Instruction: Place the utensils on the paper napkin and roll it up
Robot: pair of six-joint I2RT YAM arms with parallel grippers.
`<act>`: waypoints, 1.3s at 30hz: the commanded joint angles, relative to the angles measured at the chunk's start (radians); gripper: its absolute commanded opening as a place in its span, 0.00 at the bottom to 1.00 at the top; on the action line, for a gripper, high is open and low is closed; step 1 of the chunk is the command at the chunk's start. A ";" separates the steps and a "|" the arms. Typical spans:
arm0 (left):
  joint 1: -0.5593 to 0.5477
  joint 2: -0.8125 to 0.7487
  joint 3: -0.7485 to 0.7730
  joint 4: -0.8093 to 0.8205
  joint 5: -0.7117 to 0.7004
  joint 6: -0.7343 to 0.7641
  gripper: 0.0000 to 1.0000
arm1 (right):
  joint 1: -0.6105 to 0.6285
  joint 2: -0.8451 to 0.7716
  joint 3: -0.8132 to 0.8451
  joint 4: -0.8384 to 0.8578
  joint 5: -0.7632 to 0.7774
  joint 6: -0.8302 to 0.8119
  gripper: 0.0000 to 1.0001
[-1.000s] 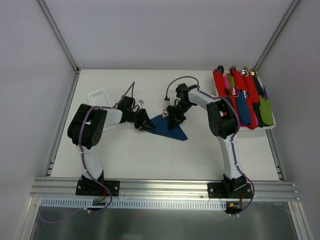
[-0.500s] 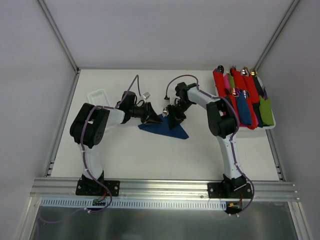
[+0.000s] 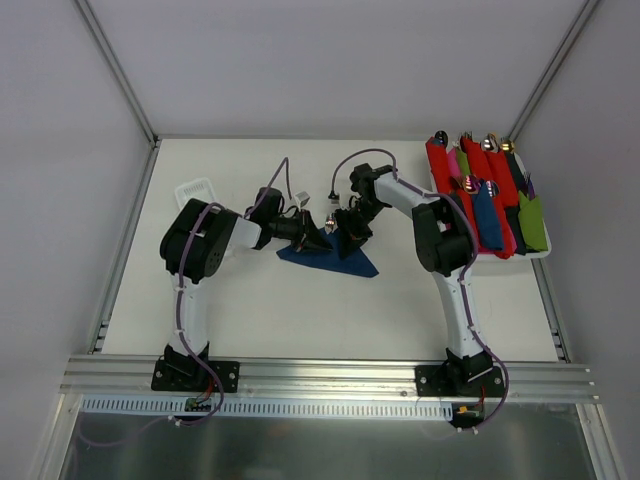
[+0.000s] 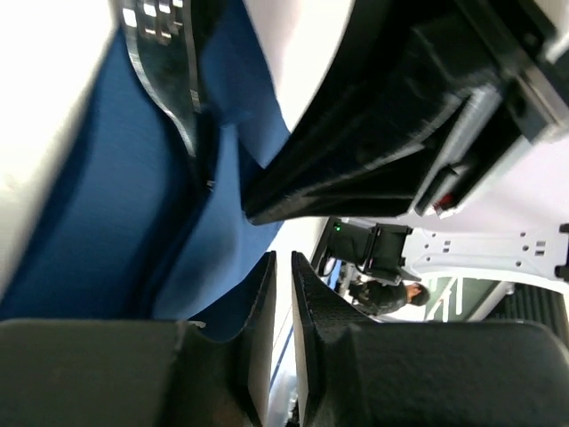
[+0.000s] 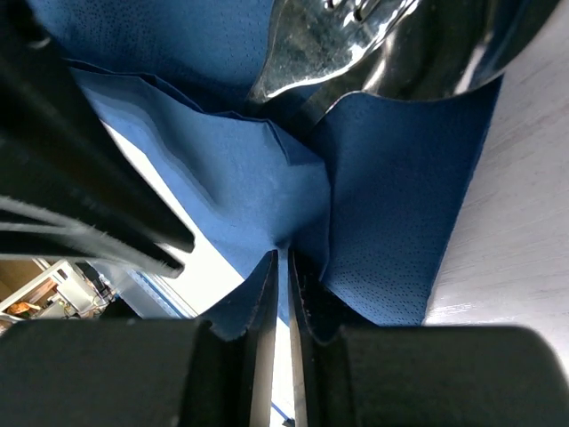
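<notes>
The paper napkin [image 3: 335, 257] lies near the middle of the worktop [image 3: 300, 320], slightly toward the far edge. It is a dark blue sheet, creased and partly folded over, with one corner pointing toward the near right. The utensils [image 3: 330, 222] rest at its far edge, and their shiny heads stick out past the paper. In the right wrist view the spoon [image 5: 382, 40] shows its polished bowl just above the folds.

The left gripper [image 3: 318, 240] reaches in from the left, low over the napkin's far left part. Its fingers [image 4: 324, 307] are drawn almost together, leaving only a thin slit. I cannot tell whether they are nipping the paper.

The right gripper [image 3: 346, 238] comes in from the far right. Its fingers [image 5: 256, 307] are pressed onto a raised fold of the napkin. The two grippers sit just beside each other.

A white tray [image 3: 545, 253] in the far right corner holds red, pink, green and blue rolls [image 3: 440, 165]. A small clear container [image 3: 195, 190] sits toward the far left.
</notes>
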 commanded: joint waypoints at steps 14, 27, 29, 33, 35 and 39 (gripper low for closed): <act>-0.010 0.105 0.059 0.010 -0.002 -0.023 0.04 | 0.001 0.021 0.034 -0.021 0.061 -0.024 0.12; -0.004 0.117 0.076 -0.226 -0.091 0.087 0.00 | -0.052 -0.113 0.004 -0.026 0.024 -0.016 0.20; -0.003 0.114 0.079 -0.237 -0.099 0.098 0.00 | -0.084 -0.143 -0.008 -0.034 0.017 -0.022 0.27; -0.003 0.116 0.087 -0.268 -0.107 0.110 0.00 | -0.138 -0.201 -0.027 -0.075 0.035 -0.044 0.40; -0.003 0.114 0.090 -0.279 -0.110 0.113 0.00 | -0.153 -0.198 -0.024 -0.141 0.055 -0.073 0.46; -0.003 0.114 0.102 -0.297 -0.114 0.124 0.00 | -0.166 -0.201 -0.082 -0.192 0.055 -0.110 0.59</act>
